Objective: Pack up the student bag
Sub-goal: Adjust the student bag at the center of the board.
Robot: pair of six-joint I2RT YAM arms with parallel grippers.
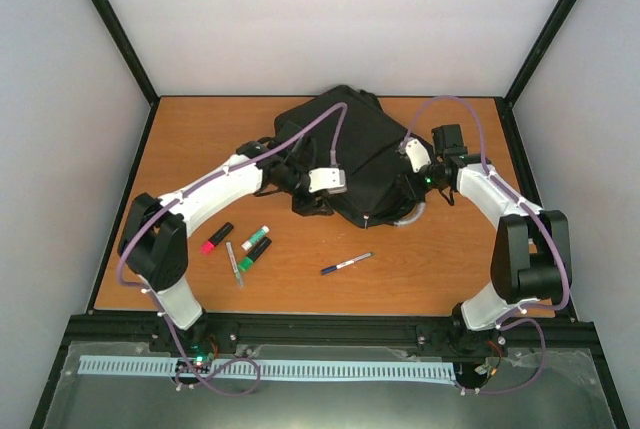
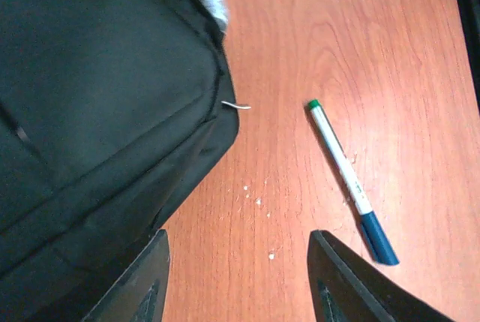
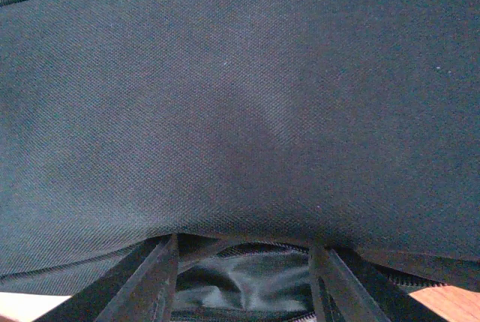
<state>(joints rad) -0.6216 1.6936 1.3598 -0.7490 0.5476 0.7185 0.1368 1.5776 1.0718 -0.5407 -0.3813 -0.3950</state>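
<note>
Hovering released, left gripper [image 2: 238, 241] spans table [image 2: 300, 37] — bag [image 2: 97, 97] edge to its left, pen [image 2: 345, 172] to its right. Right gripper [image 3: 241, 247], spread, meets the bag's open mouth — lining [image 3: 240, 283] showing inside.

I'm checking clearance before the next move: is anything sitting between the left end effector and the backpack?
Nothing visible. The left end effector is open at the edge of the black backpack, with no object between them. The blue-capped pen lies off to its other side.
</note>
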